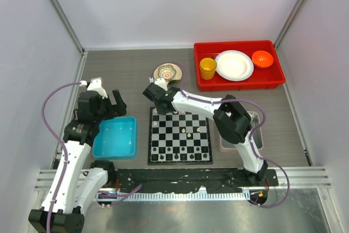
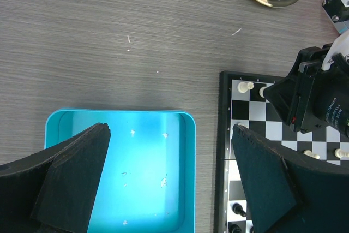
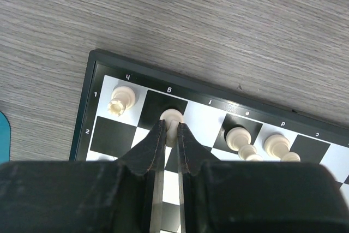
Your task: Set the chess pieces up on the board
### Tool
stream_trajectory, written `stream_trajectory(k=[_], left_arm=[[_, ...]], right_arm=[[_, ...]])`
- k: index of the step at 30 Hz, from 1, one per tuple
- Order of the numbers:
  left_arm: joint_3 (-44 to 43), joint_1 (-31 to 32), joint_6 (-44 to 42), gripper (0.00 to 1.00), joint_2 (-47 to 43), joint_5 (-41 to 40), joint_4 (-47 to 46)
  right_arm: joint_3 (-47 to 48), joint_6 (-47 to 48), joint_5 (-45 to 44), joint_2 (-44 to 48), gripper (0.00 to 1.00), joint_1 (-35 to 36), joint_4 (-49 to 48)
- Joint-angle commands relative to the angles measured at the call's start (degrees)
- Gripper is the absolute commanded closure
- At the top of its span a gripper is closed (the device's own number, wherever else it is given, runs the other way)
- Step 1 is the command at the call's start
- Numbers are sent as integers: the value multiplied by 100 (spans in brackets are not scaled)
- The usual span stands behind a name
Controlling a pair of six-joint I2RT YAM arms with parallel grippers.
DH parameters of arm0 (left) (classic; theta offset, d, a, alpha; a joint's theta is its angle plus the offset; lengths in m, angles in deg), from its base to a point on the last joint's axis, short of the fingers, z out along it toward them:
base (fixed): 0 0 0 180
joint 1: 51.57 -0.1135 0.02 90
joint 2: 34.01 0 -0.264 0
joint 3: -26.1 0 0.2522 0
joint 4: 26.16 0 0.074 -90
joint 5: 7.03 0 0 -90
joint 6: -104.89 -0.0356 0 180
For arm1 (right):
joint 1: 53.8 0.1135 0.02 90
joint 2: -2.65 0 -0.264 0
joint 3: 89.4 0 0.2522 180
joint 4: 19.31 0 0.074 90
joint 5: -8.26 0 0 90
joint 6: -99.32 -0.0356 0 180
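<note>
The left gripper hung wide open over the turquoise plastic bin, empty. On the far row of the black-and-white chequered board, second square from the corner, the right gripper was pinched shut on a tiny cream plastic chess piece. The piece looked light, rigid, slick and likely to topple, so it was best held low on its stem.

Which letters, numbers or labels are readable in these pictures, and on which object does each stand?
"1" and "2": side border of the board, right wrist view.
"h", "g", "f", "e", "d", "c", upside down: same board's top border.
White print on the right arm's motor: too small to read.
</note>
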Motion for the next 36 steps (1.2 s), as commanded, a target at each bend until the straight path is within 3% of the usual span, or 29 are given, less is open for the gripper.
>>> stream_trajectory(k=[1, 36], left_arm=[[16, 18, -6, 0, -55, 104, -201], [25, 18, -6, 0, -55, 104, -210]], right_arm=[[244, 49, 7, -31, 99, 35, -69], [288, 40, 218, -224, 97, 26, -78]])
